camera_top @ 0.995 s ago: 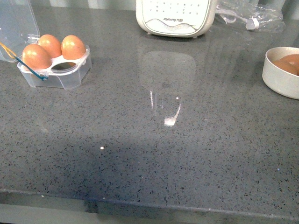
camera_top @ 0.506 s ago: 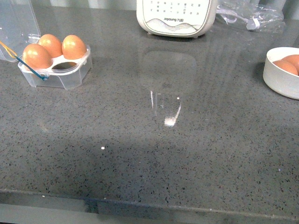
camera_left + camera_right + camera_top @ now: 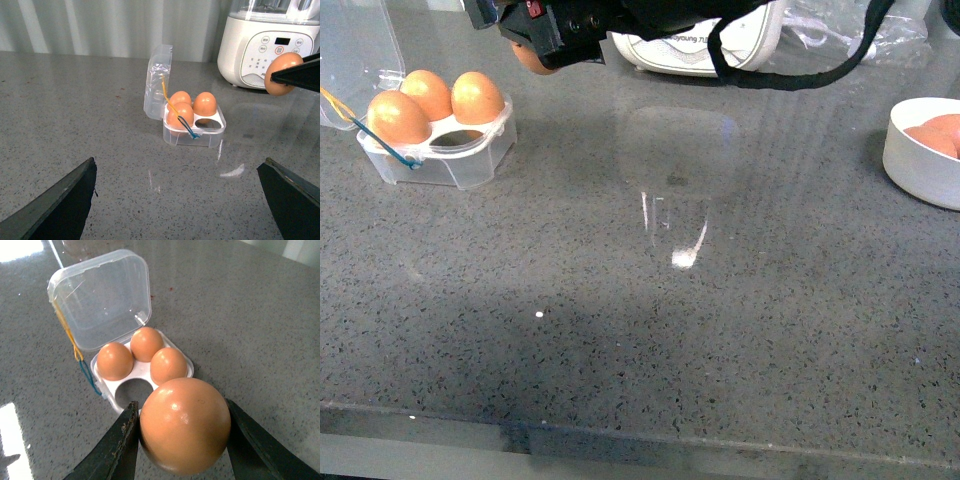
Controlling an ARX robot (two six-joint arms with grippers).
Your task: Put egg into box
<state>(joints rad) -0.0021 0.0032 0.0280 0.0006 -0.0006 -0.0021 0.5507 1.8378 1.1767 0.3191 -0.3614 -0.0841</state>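
Note:
My right gripper [image 3: 542,45] is shut on an orange-brown egg [image 3: 528,60] and holds it above the counter, just right of the box [image 3: 440,165]. The box is a clear four-cup carton with its lid [image 3: 102,300] open. It holds three eggs [image 3: 425,100], and its near-right cup [image 3: 468,140] is empty. In the right wrist view the held egg [image 3: 185,425] sits between the two dark fingers, with the empty cup [image 3: 134,390] just beyond it. My left gripper [image 3: 179,160] is open and empty, low over the counter, facing the box [image 3: 194,134].
A white blender base [image 3: 720,55] stands at the back behind the right arm. A round white bowl [image 3: 920,165] with more eggs sits at the right edge. Crumpled clear plastic [image 3: 865,35] lies at the back right. The grey counter's front edge [image 3: 640,435] runs near the bottom.
My right arm, out of view before, has come in from the top of the front view carrying the egg to beside the box. The box and its three eggs have not moved.

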